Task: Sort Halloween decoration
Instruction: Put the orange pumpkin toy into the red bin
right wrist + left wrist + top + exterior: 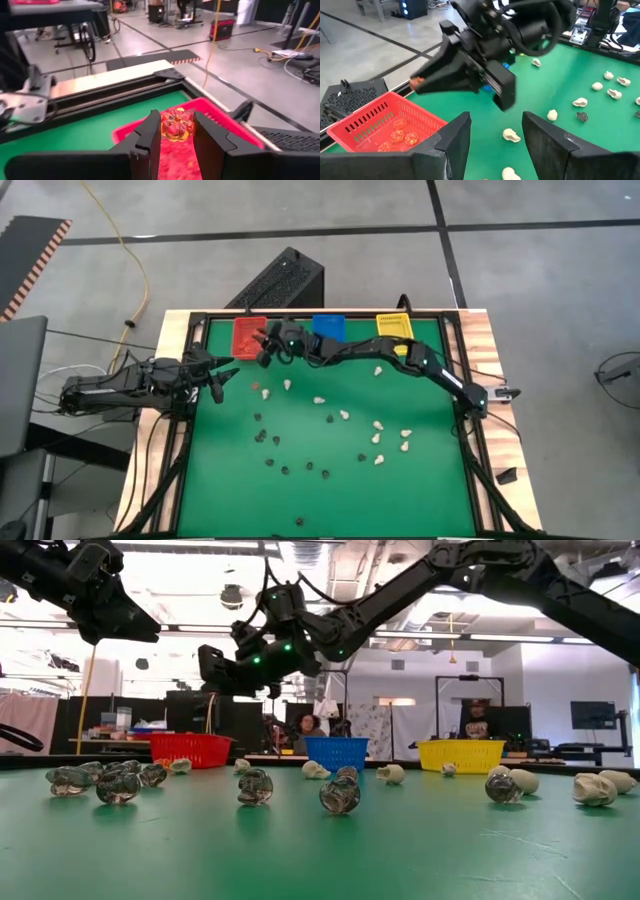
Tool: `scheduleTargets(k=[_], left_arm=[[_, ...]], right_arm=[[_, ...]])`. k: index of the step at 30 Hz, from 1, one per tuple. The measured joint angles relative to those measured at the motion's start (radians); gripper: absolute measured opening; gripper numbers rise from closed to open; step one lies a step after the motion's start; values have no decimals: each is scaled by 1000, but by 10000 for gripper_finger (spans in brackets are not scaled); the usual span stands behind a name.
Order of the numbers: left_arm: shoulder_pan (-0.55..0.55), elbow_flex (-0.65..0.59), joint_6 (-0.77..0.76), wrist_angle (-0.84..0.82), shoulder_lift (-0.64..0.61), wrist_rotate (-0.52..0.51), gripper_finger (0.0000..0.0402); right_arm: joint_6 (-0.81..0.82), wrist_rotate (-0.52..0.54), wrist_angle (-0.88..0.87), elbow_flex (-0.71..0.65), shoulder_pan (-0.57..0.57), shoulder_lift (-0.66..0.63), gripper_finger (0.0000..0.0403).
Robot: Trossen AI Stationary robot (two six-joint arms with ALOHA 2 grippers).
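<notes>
We see the right gripper (177, 131) pinching 1 orange trinket (176, 123) above the red bin (380, 120), the left gripper (495, 135) partly open, dozens unsorted.

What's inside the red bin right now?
The red bin holds a few orange trinkets on its floor. The right hand, shut on another orange trinket, hangs above it. The bin's near corner is hidden behind the left hand.

Orange trinket (176, 124) in right pincer (176, 131) above red bin (235, 131)
</notes>
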Motion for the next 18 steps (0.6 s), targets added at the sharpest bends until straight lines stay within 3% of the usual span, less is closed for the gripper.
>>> scheduleTargets(k=[9,18], left_arm=[[0,0,0,0,0,0,169],[0,0,0,0,0,0,169]], right_arm=[[27,-8,125,18,-9,45,121],[40,-25,-19,275,-12,212,121]])
